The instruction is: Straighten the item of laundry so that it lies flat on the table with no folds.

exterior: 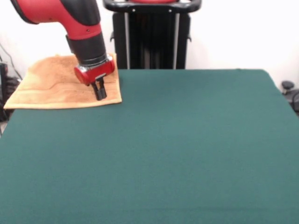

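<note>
The orange-tan towel (56,86) lies at the far left corner of the dark green table (177,149), spread mostly flat, with a raised woven band or low fold line running across it. Its left part reaches past the table's left edge. No white tag shows. My gripper (100,94) hangs from the red and black arm, which comes down from the upper left. Its black fingers (102,91) stand close together, tips on or just above the towel near its near right corner. Nothing is lifted between them.
The robot's black pedestal (152,37) stands behind the table's far edge at the middle. Dark equipment (288,91) sits off the table's right side. The green cloth stretches wide to the right of and in front of the towel.
</note>
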You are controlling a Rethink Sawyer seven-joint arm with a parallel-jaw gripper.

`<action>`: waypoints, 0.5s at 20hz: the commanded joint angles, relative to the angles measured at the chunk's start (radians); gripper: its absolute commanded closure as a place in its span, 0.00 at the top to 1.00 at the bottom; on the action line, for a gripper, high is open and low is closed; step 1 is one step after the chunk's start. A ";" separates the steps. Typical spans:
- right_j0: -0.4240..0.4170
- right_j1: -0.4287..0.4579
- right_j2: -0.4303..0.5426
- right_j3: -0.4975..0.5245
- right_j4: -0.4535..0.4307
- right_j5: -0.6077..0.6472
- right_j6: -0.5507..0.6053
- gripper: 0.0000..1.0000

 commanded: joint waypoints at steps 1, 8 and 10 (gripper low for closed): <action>0.099 0.434 0.081 -0.404 -0.042 -0.632 0.239 0.00; 0.033 0.471 0.161 -0.403 -0.125 -0.697 0.267 0.00; 0.025 0.480 0.173 -0.408 -0.149 -0.715 0.281 0.00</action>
